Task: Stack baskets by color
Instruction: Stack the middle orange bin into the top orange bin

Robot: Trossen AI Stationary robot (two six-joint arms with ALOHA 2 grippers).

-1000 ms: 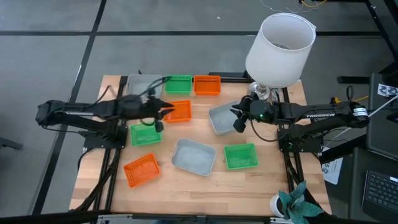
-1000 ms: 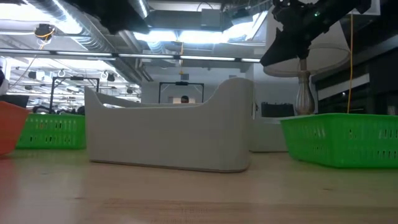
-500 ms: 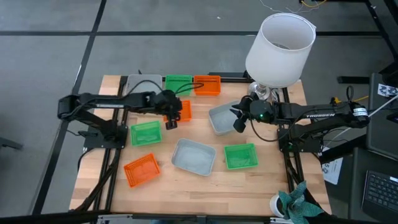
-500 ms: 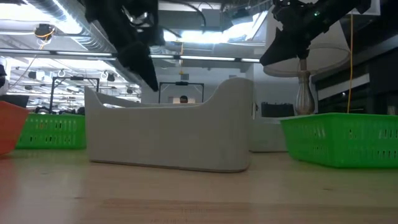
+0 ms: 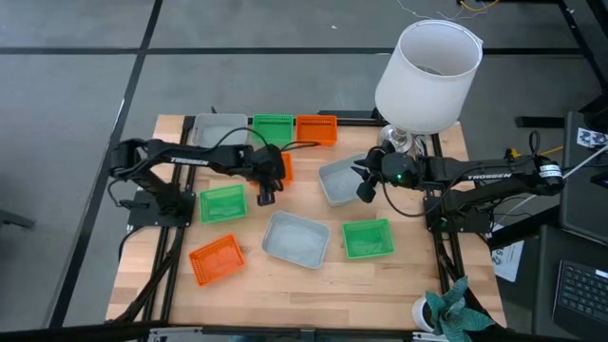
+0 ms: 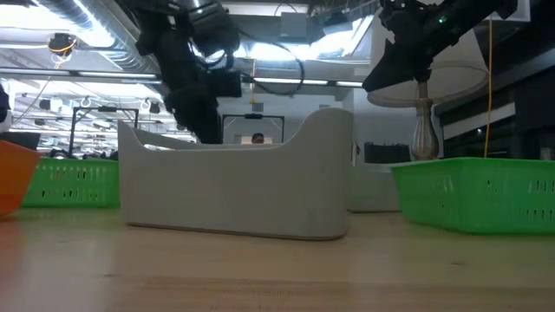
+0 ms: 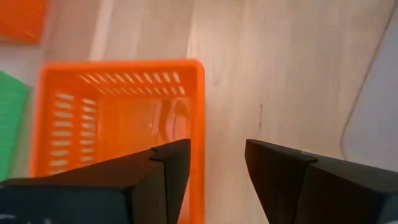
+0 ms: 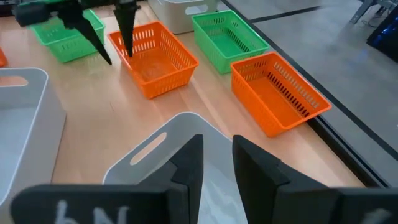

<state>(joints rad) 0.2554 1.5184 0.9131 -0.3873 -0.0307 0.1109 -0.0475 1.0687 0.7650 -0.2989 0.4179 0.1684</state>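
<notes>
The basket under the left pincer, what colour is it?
Orange, seen best in the left wrist view, beside the open left pincer.

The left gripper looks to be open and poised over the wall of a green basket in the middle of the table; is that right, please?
Not quite: the left gripper is open, but the basket under it is orange, not green. The left wrist view shows its fingers straddling that orange basket's wall, and the high view places it mid-table.
</notes>
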